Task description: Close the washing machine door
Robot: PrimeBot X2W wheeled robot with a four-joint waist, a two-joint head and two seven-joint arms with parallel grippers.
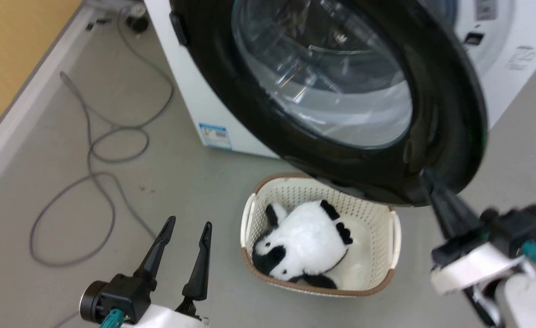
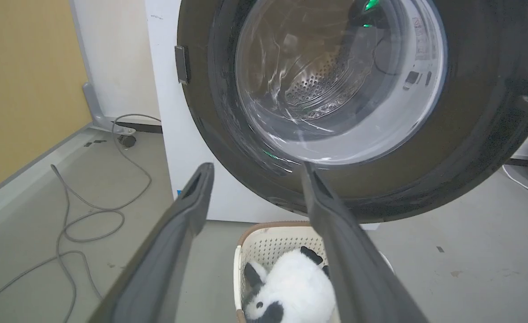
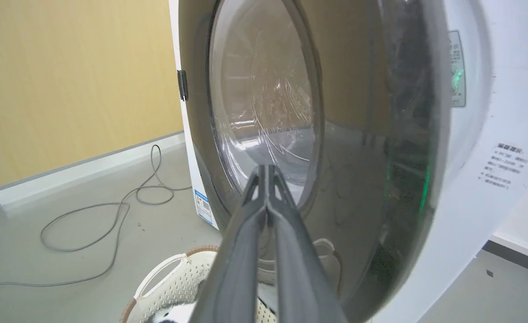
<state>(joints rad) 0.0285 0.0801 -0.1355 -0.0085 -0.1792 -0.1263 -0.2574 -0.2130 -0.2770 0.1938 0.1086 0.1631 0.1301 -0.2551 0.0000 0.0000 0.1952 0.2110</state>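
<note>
Visibly open, the glossy black washing machine door (image 1: 441, 114) touches the pinched-together right gripper (image 3: 267, 170); left gripper (image 1: 191, 222) gapes.

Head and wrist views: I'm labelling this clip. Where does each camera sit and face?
Head view: on the head, facing down at door and basket; left hand open, right hand at door's rim.
Left wrist view: on left wrist, facing door glass between spread fingers.
Right wrist view: on right wrist, facing door along shut fingers.
Shared: door, basket.
</note>
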